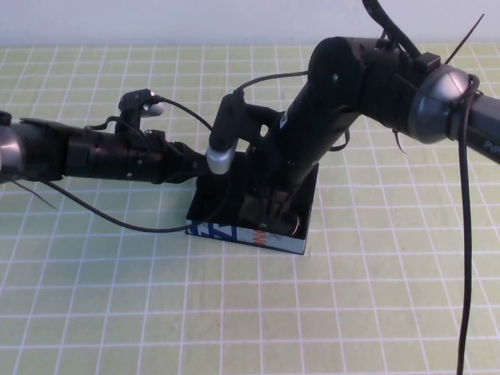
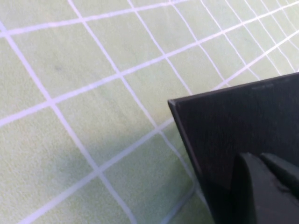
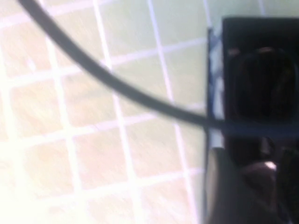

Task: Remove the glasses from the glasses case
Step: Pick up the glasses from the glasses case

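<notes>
The glasses case [image 1: 246, 233] lies open at the table's middle, its blue, white and orange printed side facing me. My left gripper [image 1: 199, 168] reaches in from the left and is closed on the case's left edge; its wrist view shows the flat black lid [image 2: 233, 126] with a finger [image 2: 261, 186] against it. My right gripper [image 1: 273, 212] reaches down inside the case. In the right wrist view a dark lens of the glasses [image 3: 261, 84] shows inside the case, behind its printed wall [image 3: 215, 93]. In the high view the right arm partly hides the glasses.
The table is covered by a green mat with a white grid [image 1: 117, 312]. A black cable [image 1: 141, 226] loops from the left arm over the mat beside the case and crosses the right wrist view [image 3: 117, 86].
</notes>
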Controlling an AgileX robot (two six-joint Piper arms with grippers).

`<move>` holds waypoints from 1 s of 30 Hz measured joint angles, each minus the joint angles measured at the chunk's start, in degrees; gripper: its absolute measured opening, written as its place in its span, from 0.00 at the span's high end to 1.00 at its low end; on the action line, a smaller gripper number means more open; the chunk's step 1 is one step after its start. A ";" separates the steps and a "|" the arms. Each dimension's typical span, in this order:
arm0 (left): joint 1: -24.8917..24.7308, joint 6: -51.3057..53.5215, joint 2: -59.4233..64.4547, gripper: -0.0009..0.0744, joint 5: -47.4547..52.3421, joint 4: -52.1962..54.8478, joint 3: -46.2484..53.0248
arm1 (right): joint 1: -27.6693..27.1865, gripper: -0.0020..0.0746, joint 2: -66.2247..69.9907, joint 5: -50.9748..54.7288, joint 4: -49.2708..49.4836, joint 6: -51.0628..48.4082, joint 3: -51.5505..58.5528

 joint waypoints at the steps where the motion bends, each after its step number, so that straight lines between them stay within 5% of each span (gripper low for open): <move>1: 0.00 -0.13 0.00 0.99 0.00 0.00 0.00 | 0.00 0.68 0.00 0.00 -0.88 -0.92 0.00; 30: 0.00 -2.81 0.00 0.99 1.61 1.44 0.00 | 0.00 0.62 8.42 -3.45 -4.71 -3.28 -4.44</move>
